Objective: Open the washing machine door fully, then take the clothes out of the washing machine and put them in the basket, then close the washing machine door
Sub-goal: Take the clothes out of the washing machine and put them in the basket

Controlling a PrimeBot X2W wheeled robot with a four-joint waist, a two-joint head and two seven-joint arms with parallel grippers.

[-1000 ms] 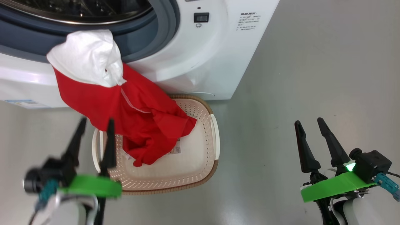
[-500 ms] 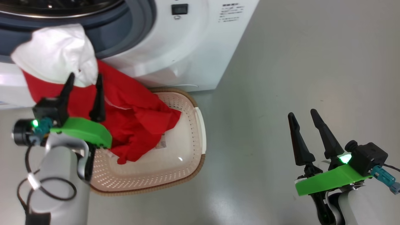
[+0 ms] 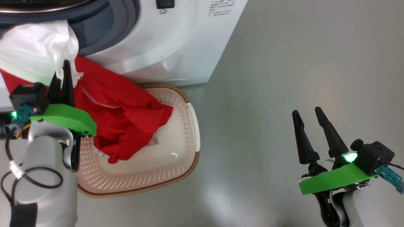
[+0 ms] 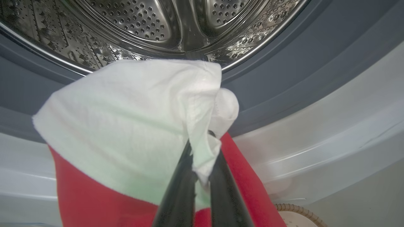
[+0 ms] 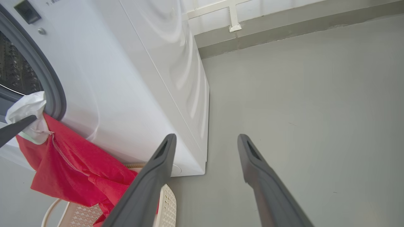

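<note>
The washing machine (image 3: 164, 41) stands with its opening uncovered, and its steel drum (image 4: 151, 25) looks bare inside. The washing machine door is out of view. The clothes drape over the grey ring: a white piece (image 3: 34, 47) on top and a red garment (image 3: 120, 110) hanging down into the basket (image 3: 180, 157) on the floor below. My left gripper (image 3: 63, 71) is shut on the lower right edge of the white piece (image 4: 132, 126), pinched between the fingers (image 4: 180, 189). My right gripper (image 3: 306, 114) stands open over bare floor, far right of the basket.
Grey floor (image 3: 284, 63) spreads to the right of the machine. A wall base with a white bracket (image 5: 235, 19) runs behind it. The basket's rim (image 5: 167, 198) sits close against the machine's front lower corner.
My left gripper moved from beside the basket over to the white piece and shut on its edge. The head camera shifted, sliding the scene left. The right gripper stayed put.
</note>
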